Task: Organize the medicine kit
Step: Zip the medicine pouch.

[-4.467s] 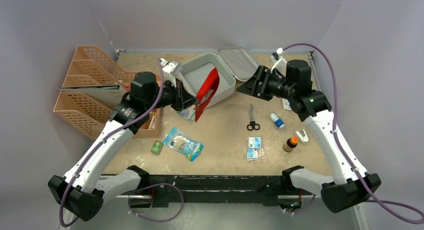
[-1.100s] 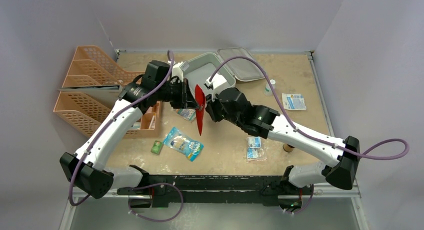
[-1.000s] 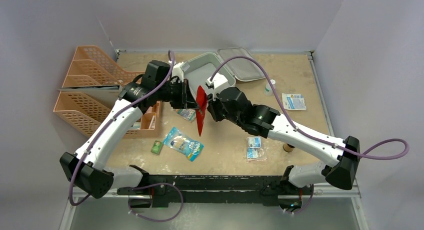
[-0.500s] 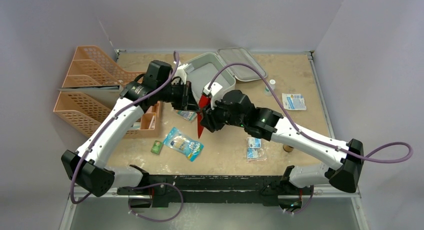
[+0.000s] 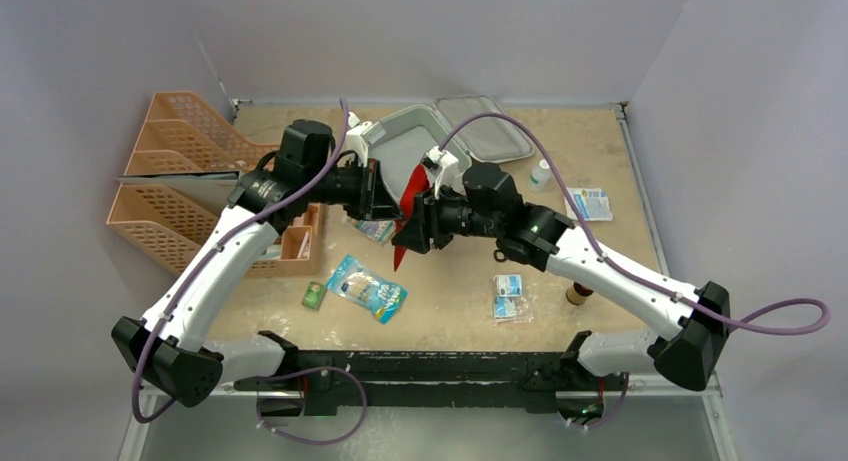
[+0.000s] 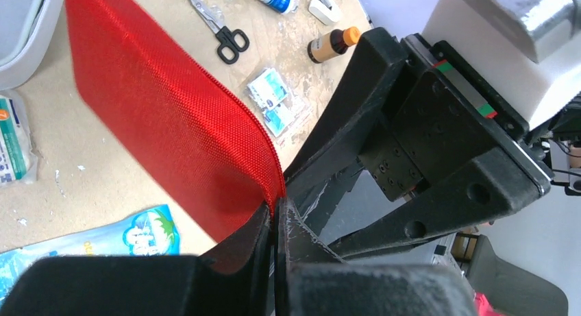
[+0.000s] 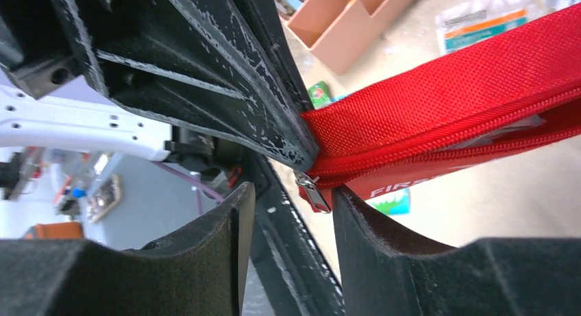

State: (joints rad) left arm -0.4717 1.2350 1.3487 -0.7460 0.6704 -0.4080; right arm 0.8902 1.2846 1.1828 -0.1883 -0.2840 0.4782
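The medicine kit [image 5: 398,124], a pale grey case, stands open at the back of the table with its lid [image 5: 487,133] laid back to the right. Its corner shows in the left wrist view [image 6: 20,35]. In front of it a flat red pouch [image 5: 409,213] hangs on edge above the table. My left gripper [image 5: 386,195] is shut on the pouch's zip edge [image 6: 277,205]. My right gripper [image 5: 416,227] faces it from the right, open, with the pouch's metal zipper pull [image 7: 312,192] hanging loose between its fingers [image 7: 293,196].
Orange mesh trays [image 5: 170,181] and a small orange box [image 5: 296,243] stand at the left. On the table lie a blue packet [image 5: 366,288], a green item [image 5: 314,295], small packets [image 5: 510,296], a brown bottle [image 5: 578,292], a white bottle [image 5: 541,174] and scissors [image 6: 218,29].
My right gripper's jaws have partly closed and it has shifted lower along the pouch, whose lower end swung slightly. My left gripper has kept its hold.
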